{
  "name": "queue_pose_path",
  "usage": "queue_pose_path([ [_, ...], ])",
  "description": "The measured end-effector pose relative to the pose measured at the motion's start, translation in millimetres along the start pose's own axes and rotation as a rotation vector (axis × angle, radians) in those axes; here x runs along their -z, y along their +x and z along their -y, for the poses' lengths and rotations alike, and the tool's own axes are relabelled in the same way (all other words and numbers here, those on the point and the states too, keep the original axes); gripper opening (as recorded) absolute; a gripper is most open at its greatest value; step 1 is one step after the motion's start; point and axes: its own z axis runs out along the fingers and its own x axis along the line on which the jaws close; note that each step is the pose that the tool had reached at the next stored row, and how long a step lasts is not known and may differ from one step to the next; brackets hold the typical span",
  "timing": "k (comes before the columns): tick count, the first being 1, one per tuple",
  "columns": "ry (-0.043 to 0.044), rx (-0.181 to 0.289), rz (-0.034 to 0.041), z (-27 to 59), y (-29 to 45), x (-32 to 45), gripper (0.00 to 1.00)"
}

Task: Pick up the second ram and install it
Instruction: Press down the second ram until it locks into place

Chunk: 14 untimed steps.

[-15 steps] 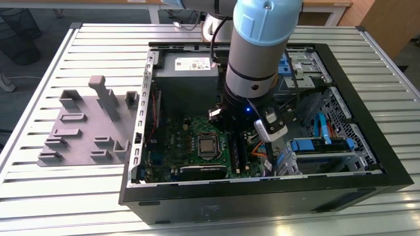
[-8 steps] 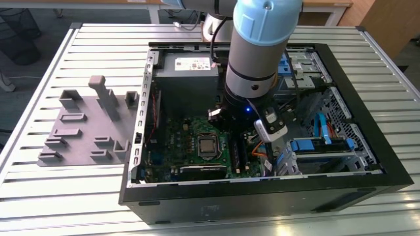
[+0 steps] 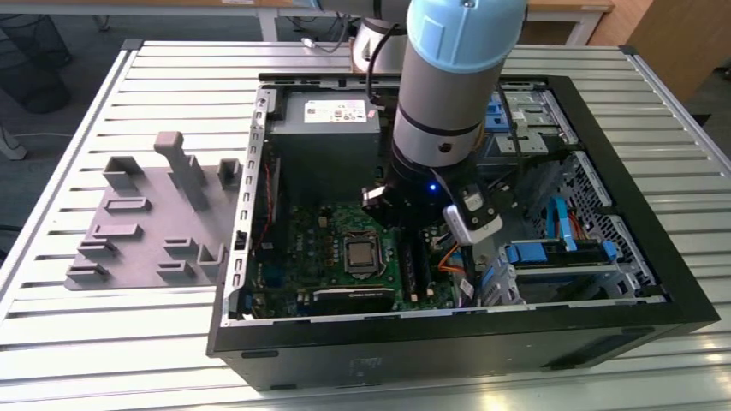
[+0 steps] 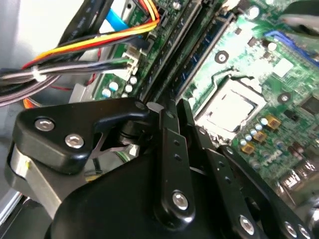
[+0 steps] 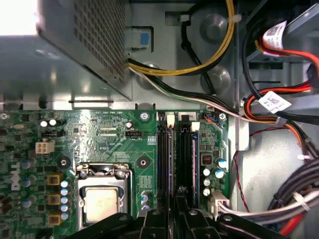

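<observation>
Black hand over mobo RAM slots, fingertips cut off.

Open computer case, green motherboard, grey holder blocks, slatted table

Exterior view high above; both wrist views near motherboard.

Pale slatted metal worktable filled most of exterior view, bright glare on slats. Dark grey floor at far left. Black mesh wastebasket stood there. Light wooden desk far right.
</observation>
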Motion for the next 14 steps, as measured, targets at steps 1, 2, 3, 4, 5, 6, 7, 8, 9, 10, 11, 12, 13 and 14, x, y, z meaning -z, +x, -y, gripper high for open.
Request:
queue_pose_path([
  [1, 0.0001, 0.0, -0.0001, 0.0, 0.0, 4.5, 0.21],
  [2, 0.0002, 0.0, -0.0001, -0.1, 0.0, 9.0, 0.21],
  [3, 0.0, 0.0, -0.0001, -0.2, 0.0, 13.1, 0.21],
  [4, 0.0003, 0.0, -0.0003, -0.2, 0.0, 15.5, 0.21],
  [5, 0.0003, 0.0, -0.0004, -0.2, 0.0, 16.2, 0.21],
  [6, 0.0001, 0.0, -0.0004, -0.2, 0.0, 16.1, 0.21],
  [7, 0.0, 0.0, -0.0003, -0.2, 0.0, 16.1, 0.2],
  [8, 0.0002, 0.0, -0.0004, -0.2, 0.0, 16.2, 0.2],
  [9, 0.0002, 0.0, -0.0004, -0.2, 0.0, 16.2, 0.13],
  [10, 0.0003, 0.0, -0.0005, -0.2, 0.0, 16.2, 0.11],
  [11, 0.0004, 0.0, -0.0005, -0.2, 0.0, 16.0, 0.11],
  [12, 0.0004, 0.0, -0.0005, -0.2, -0.2, 15.3, 0.11],
  [13, 0.0004, 0.0, -0.0005, -0.2, -0.7, 14.1, 0.11],
  [14, 0.0006, 0.0, -0.0006, -0.2, -0.8, 12.4, 0.11],
])
